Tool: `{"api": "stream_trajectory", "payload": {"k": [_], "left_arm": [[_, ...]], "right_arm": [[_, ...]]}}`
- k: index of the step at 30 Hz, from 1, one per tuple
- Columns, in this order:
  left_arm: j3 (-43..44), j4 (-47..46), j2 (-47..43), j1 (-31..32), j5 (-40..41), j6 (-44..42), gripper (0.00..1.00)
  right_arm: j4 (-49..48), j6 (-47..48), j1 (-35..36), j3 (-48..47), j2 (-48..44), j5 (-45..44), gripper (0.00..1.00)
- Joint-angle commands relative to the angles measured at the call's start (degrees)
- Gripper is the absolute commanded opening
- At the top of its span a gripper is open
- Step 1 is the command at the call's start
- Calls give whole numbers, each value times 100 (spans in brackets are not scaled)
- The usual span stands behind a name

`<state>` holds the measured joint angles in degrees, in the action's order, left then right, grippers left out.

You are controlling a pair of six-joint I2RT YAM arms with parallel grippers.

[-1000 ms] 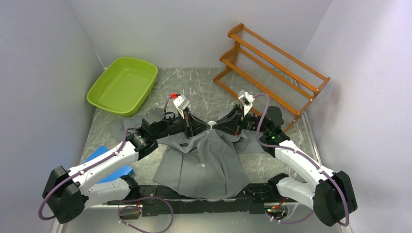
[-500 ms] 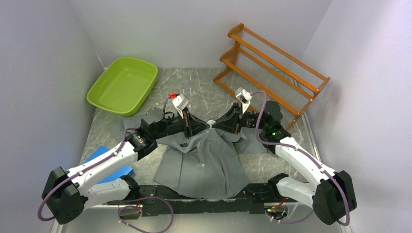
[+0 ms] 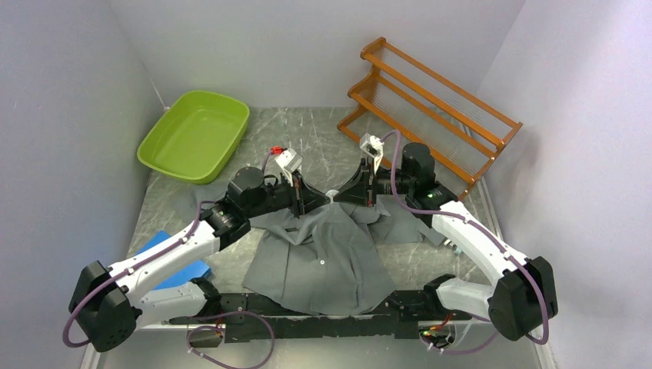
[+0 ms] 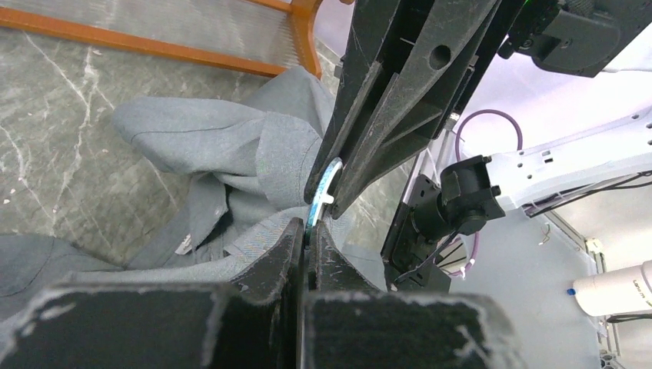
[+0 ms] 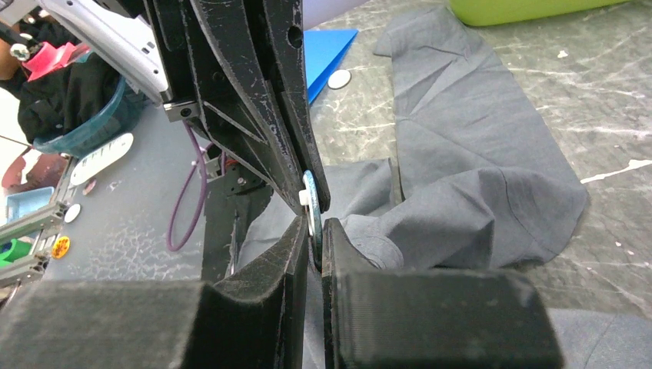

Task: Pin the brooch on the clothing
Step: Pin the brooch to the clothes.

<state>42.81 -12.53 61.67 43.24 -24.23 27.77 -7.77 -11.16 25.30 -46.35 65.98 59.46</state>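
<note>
Grey marbled counter [image 3: 323, 131] carries everything.

Large dark-grey long-sleeved button-up shirt [image 3: 323, 265]: lies flat on the counter, long axis near to far. Hem at the near edge between the arm bases, collar toward the far side, pale buttons up. Fabric near the collar is bunched and lifted.

Orange-brown slatted wooden rack [image 3: 430, 100]: far right, clear of the shirt.

Lime-green plastic tub [image 3: 196, 134]: far left, apart from the shirt.

Flat blue sheet [image 3: 173, 257]: near left, partly under the left arm.

Left fingers [image 4: 286, 250] and right fingers [image 5: 288, 254]: they meet tip to tip just above the shirt's collar area. Both pairs are closed to a thin slit and pinch the same item from opposite edges.

Small round pale brooch with a bluish rim [image 4: 323, 188]: held off the counter over the bunched collar fabric. It is edge-on to both wrist cameras, its visible length running from one pair of tips to the other. Whether it touches the cloth, cannot tell.
</note>
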Motion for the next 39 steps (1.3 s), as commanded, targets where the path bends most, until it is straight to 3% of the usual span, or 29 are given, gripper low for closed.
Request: {"api": "stream_trajectory", "payload": {"k": [1, 8, 14, 27, 34, 39], "left_arm": [[421, -263, -70, 61, -339, 23, 3], [423, -250, -124, 60, -365, 35, 3], [305, -245, -219, 61, -300, 57, 3], [-275, -552, -404, 61, -4, 289, 3], [-304, -580, -388, 59, 6, 300, 3], [-228, -366, -385, 58, 62, 194, 3]], "right_arm": [[513, 461, -25, -372, 156, -566, 3], [985, 343, 26, -576, 203, -1434, 0], [533, -97, 37, -292, -42, -2050, 0], [-1209, -1055, -42, 731, -841, -2166, 0], [-1552, -1240, -94, 862, -867, -1981, 0], [-2071, -1411, -125, 1018, -867, -1562, 50]]}}
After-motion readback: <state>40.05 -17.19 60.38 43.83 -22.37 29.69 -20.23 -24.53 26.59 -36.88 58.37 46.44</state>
